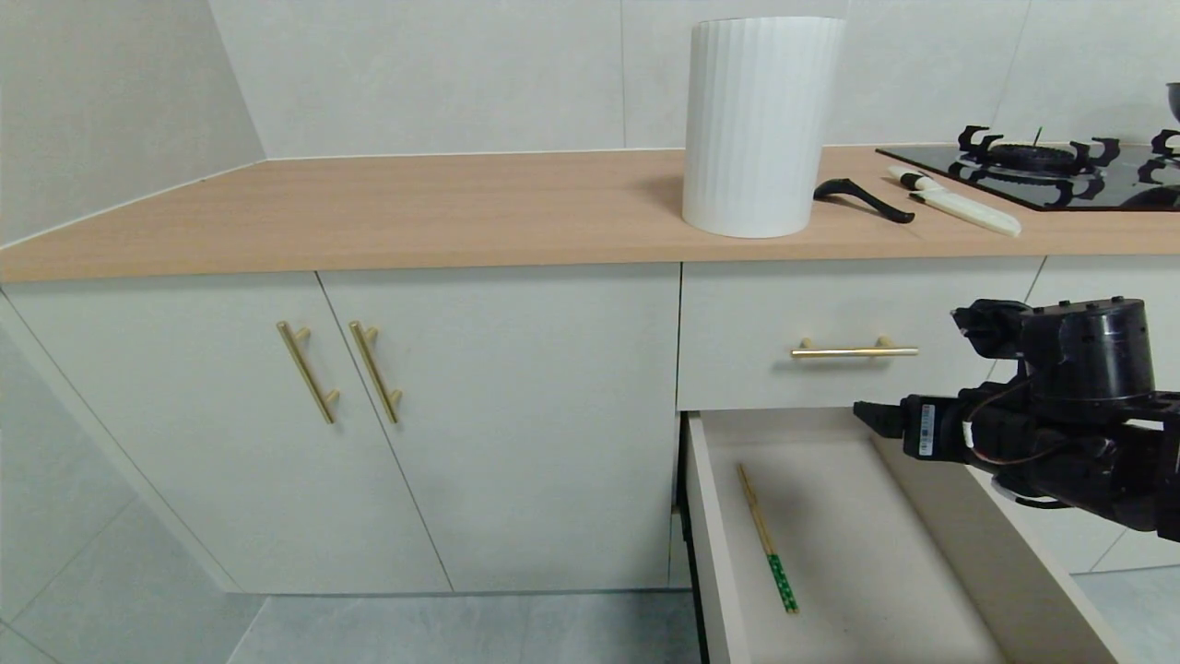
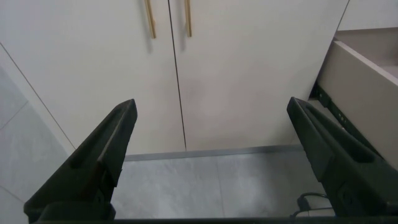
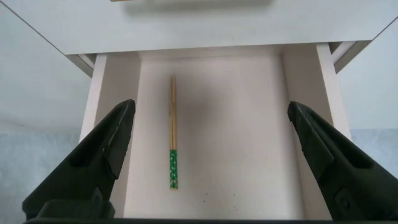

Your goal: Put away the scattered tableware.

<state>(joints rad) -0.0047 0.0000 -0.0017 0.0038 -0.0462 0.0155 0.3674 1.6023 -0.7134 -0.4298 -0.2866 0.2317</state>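
**One pair stowed, two pieces left on the counter**

The job looks partly done. A single pair of chopsticks lies flat on the floor of the open drawer at the lower right of the head view, near the drawer's left wall, green ends toward the front. They touch nothing else.

At the upper right, two pieces wait on the counter: one black-handled utensil and one white knife, side by side between one tall white ribbed container and the stove. By my reading both belong in the drawer, which then needs shutting.

The right gripper hangs above the drawer at the right edge of the head view, jaws spread wide and empty, the chopsticks below it. The left gripper is low in front of the two cupboard doors, jaws likewise apart and holding nothing.

Also counted: three gold bar handles, two on the doors, one on the closed upper drawer.
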